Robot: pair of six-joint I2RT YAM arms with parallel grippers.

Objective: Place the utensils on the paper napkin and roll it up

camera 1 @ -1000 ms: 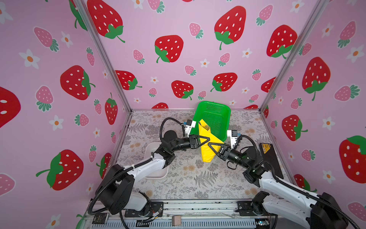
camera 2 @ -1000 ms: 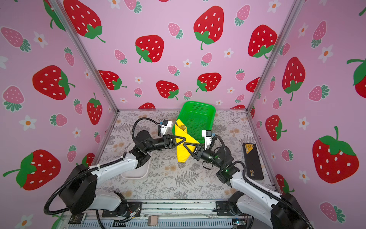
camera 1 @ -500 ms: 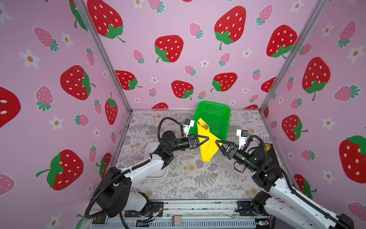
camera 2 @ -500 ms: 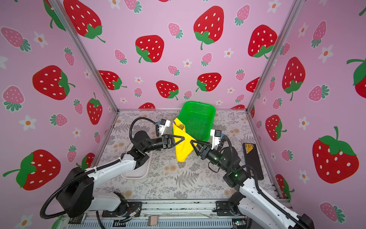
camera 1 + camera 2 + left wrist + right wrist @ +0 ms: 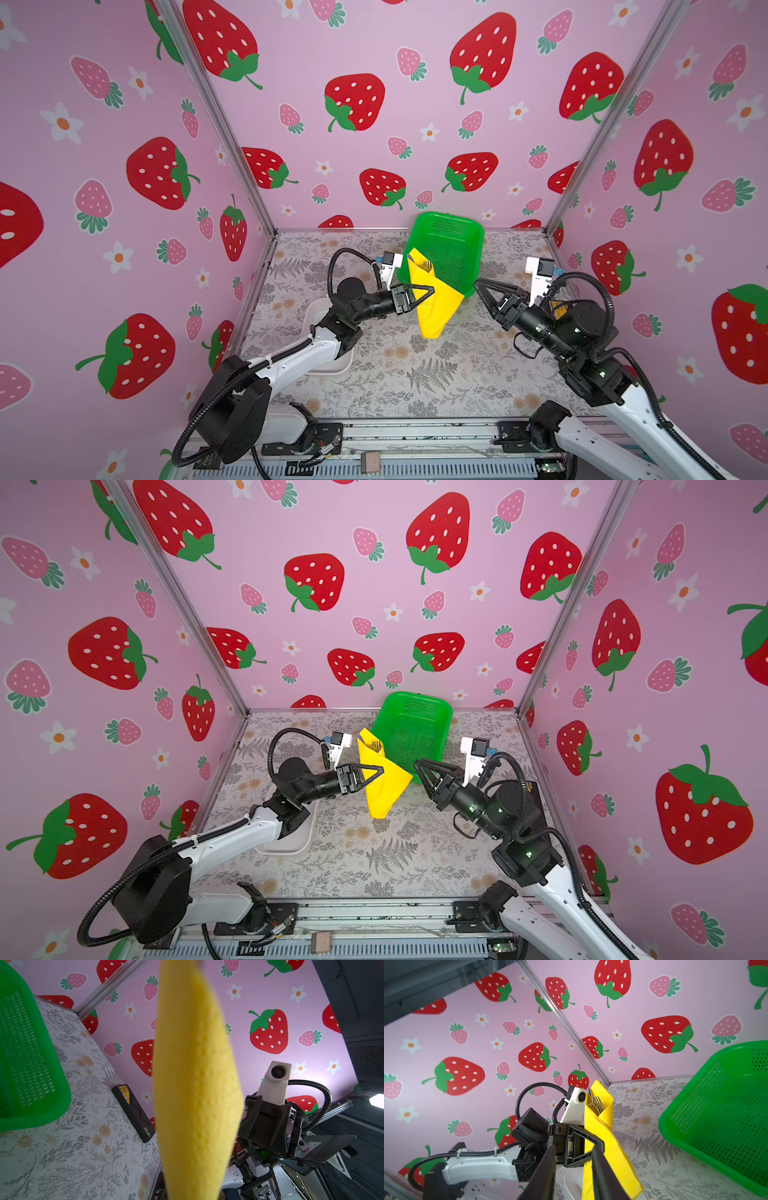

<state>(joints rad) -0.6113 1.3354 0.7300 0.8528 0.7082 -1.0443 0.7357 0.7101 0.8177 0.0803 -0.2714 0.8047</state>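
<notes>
The yellow paper napkin is folded into a long roll and hangs upright above the table. My left gripper is shut on its middle. Fork tines of the utensils stick out of the roll's open top; the rest of the utensils is hidden inside. In the left wrist view the paper napkin fills the middle and hides the jaws. My right gripper stands to the right of the roll, apart from it. Its dark fingers are open a little with nothing between them.
A green mesh basket stands tilted at the back, right behind the roll. A white tray lies under the left arm. A black device lies by the right wall. The floral table stretches toward the front.
My right gripper let go of the roll and drew back to the right, its jaws widening and then narrowing. The left gripper kept the roll in about the same place.
</notes>
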